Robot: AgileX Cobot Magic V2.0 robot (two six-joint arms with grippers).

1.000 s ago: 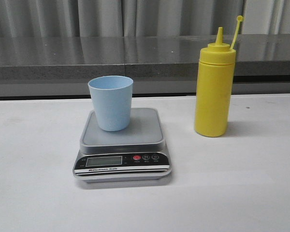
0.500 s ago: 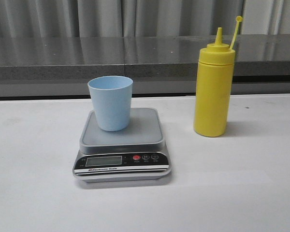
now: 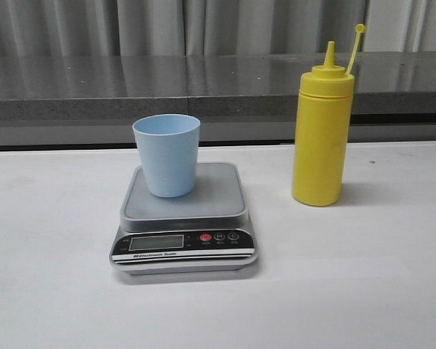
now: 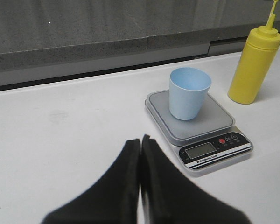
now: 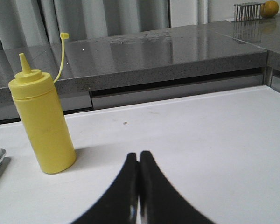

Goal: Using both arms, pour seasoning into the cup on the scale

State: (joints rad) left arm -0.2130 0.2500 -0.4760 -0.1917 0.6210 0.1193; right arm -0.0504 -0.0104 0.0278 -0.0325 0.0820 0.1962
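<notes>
Front camera faces forward over table (image 3: 392, 291); wrist cameras look lower, nearer; all share bottle (image 3: 320, 138)

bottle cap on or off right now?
Off. The seasoning bottle stands upright on the table with its pointed nozzle bare; the cap hangs on its strap beside it.

A white table (image 3: 51, 291) fills the foreground. Behind it runs a grey speckled counter (image 3: 131, 83) backed by grey curtains (image 3: 152, 25). An orange fruit (image 5: 269, 8) sits beside a wire rack (image 5: 247, 10)
</notes>
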